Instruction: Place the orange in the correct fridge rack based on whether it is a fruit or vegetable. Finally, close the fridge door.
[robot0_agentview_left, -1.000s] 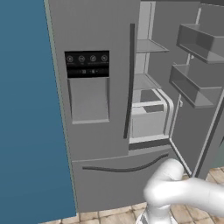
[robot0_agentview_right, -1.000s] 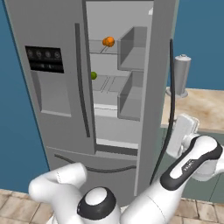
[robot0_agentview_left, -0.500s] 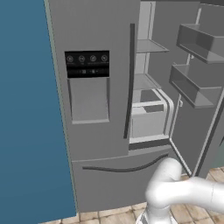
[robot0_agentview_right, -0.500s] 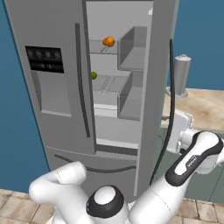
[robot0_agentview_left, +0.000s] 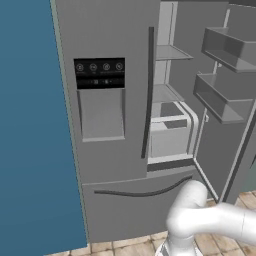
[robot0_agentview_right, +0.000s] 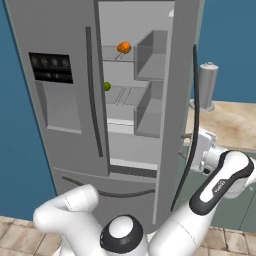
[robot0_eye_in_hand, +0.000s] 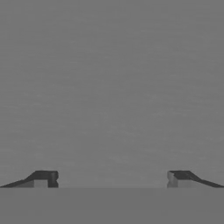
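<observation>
Small orange ball (robot0_agentview_right: 123, 47) already on the upper fridge rack, claw (robot0_eye_in_hand: 112, 179) spread wide and empty, pressed close to the outer face of the tall plain grey door panel (robot0_agentview_right: 187, 75) — risk of skidding off the smooth panel and leaving it ajar — if pushed off-square.

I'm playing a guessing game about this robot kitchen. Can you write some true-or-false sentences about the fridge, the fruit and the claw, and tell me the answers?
1. The small orange ball sits on an upper fridge shelf. True.
2. The tall plain grey fridge door is closed. False: it stands open.
3. The small green ball is above the orange. False: it is on a lower shelf.
4. The claw is open and holds nothing. True.
5. A grey cylinder stands on the counter. True.
</observation>
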